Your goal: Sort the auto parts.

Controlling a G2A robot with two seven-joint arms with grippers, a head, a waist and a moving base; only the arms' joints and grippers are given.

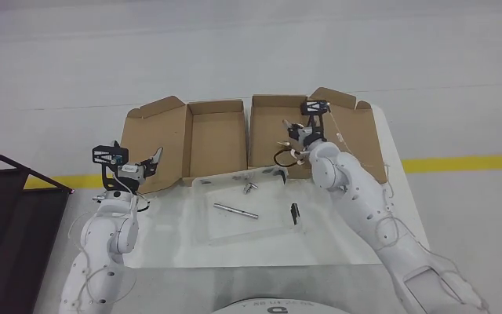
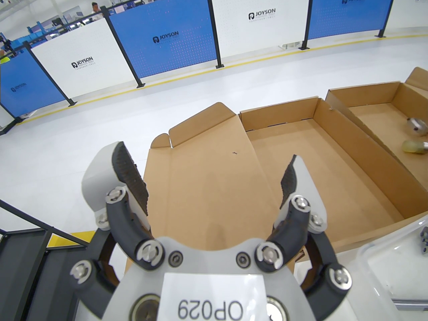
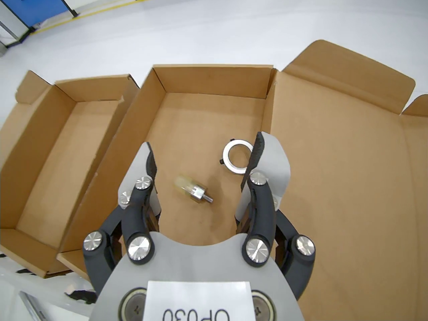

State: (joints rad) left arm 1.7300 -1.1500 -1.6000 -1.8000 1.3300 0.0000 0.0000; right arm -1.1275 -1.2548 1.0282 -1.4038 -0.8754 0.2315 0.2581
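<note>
Fingers of right gripper (image 3: 204, 140) apart, empty, over box (image 3: 214, 81) with stud (image 3: 192, 191) below them; rod (image 1: 235, 210) in tray (image 1: 235, 229) lies nearer the robot, crosswise, about midway to left gripper (image 2: 205, 151), fingers also apart.

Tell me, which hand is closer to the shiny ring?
Right. The right hand hangs over the ring in its box; the left hand is far off, by the other box's flap.

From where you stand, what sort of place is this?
Probably a factory floor: blue and white partition panels fence the area, a yellow floor line marks it, and open cardboard boxes stand on the table.
</note>
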